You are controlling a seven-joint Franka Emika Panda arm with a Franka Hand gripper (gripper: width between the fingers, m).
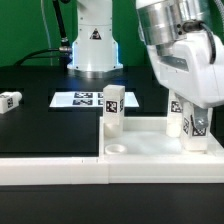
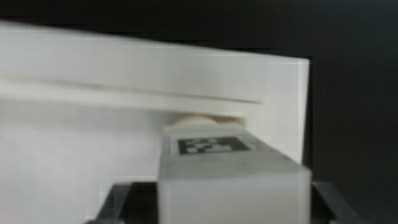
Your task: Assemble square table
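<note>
The square table's white top (image 1: 150, 142) lies flat at the exterior view's right, with a round hole (image 1: 118, 148) near its front corner. One white tagged leg (image 1: 112, 108) stands upright on its left part. My gripper (image 1: 185, 108) reaches down over the right part, shut on a second leg (image 1: 192, 124) that stands upright on or just above the top. In the wrist view this leg (image 2: 214, 150) fills the gap between my dark fingers (image 2: 128, 202), with the white top (image 2: 107, 100) behind it. A third leg (image 1: 10, 100) lies on the black table at the far left.
The long white barrier wall (image 1: 55, 168) runs along the front edge, against the table top. The marker board (image 1: 88, 98) lies flat in front of the robot base (image 1: 92, 45).
</note>
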